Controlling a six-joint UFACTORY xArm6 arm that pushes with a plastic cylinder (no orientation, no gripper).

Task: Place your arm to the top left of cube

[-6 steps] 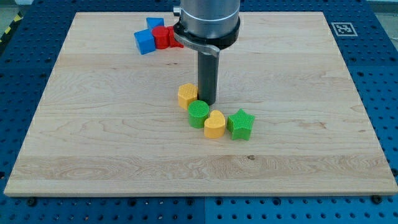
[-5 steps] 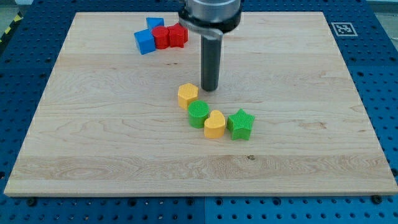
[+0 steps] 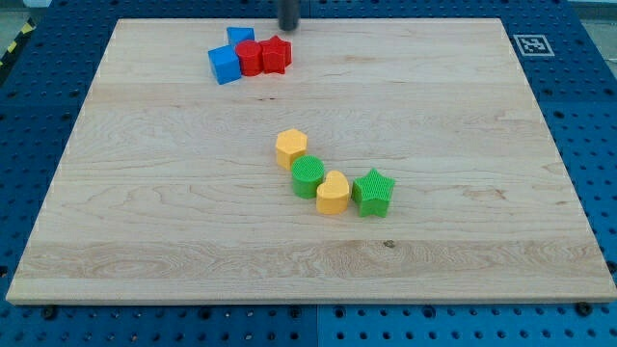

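My tip (image 3: 289, 26) shows as a short dark stub at the view's top edge, at the far edge of the wooden board (image 3: 145, 193); the rest of the arm is out of view. It is above and just right of a cluster of blocks and touches none. The cluster holds a blue cube (image 3: 224, 65) at its left, a second blue block (image 3: 240, 37) behind it, a red block (image 3: 251, 58) and a red star (image 3: 276, 54). The tip is to the upper right of the blue cube.
Near the board's middle lies a curved row: a yellow hexagon (image 3: 291, 147), a green cylinder (image 3: 308, 177), a yellow heart (image 3: 333, 193) and a green star (image 3: 373, 192). A black-and-white marker (image 3: 533, 44) sits at the board's top right corner.
My tip has moved from beside the yellow hexagon toward the view's top and slightly left, to the board's far edge. No block has moved.
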